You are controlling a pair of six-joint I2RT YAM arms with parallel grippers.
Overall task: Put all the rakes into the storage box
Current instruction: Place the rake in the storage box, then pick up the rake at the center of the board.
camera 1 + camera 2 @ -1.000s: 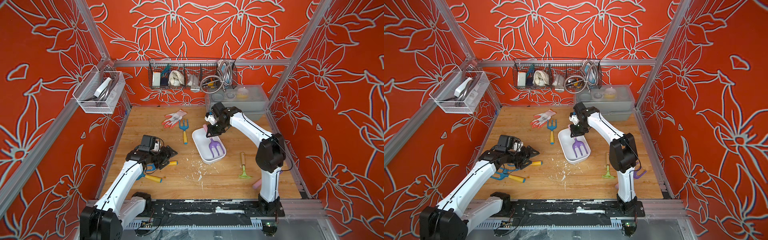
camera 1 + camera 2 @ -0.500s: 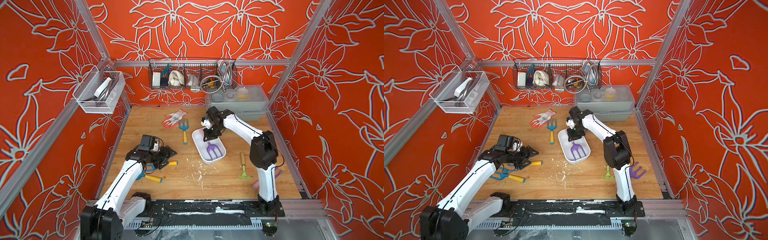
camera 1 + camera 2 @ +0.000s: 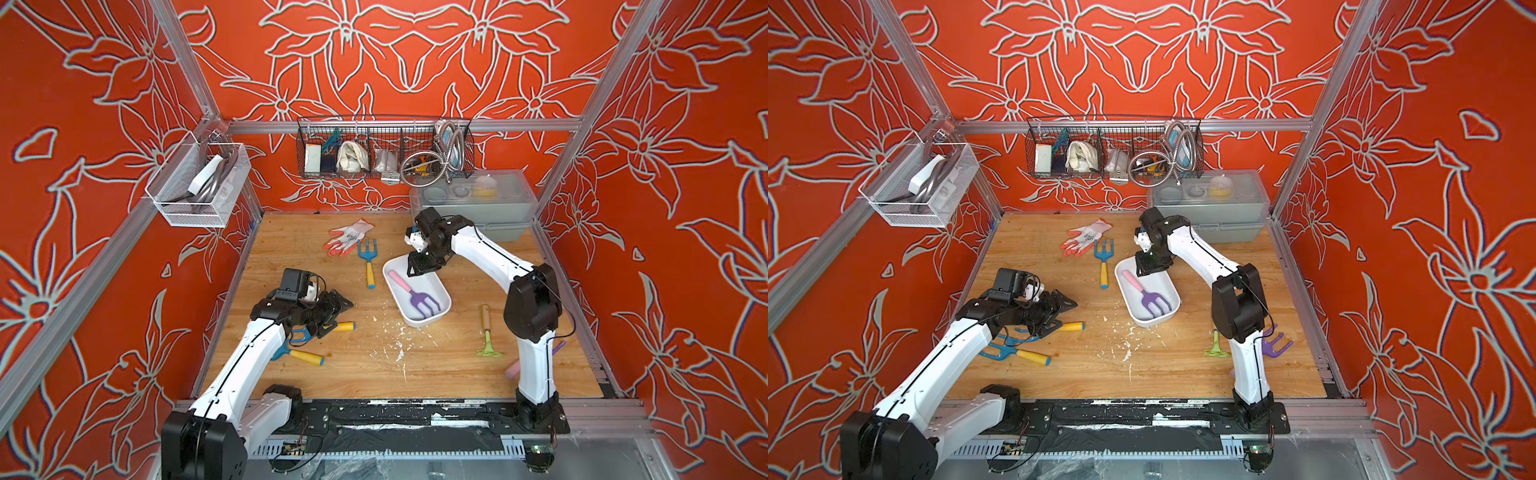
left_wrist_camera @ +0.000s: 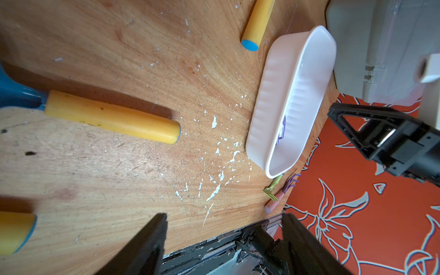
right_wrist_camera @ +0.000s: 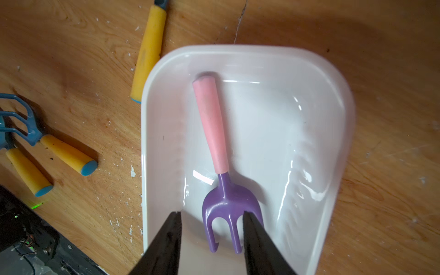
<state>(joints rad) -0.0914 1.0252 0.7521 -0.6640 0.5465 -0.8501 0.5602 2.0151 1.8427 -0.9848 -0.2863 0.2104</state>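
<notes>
I am holding my right gripper (image 5: 212,215) with its jaws spread and nothing between them, hanging over the far end of the storage box (image 5: 309,142). The rake (image 5: 212,133) is lying flat on the box floor, pink handle pointing far and left, purple tines pointing near and right. I am judging it a light, stiff plastic piece: the head is looking hard and slick, the handle duller and probably grippier. So if I am needing to take hold of it, I am going for the middle of the handle, across its width (the hooked tine tips are looking apt to catch on the rolled rim). The box itself is looking thin, glossy and easy to shove. My left gripper (image 4: 223,216) is also standing spread and empty, hovering at the left of the table over the yellow-handled blue tools (image 4: 112,120). The right wrist view is giving me the whole rake and the gap between my jaws, while the left wrist view is showing only a sliver of purple above the box's ribbed outer wall. In a top view a second purple rake (image 3: 1277,343) is peeking out behind my right arm's base at the near right, well apart from the box, and the right wrist view is missing it altogether.
</notes>
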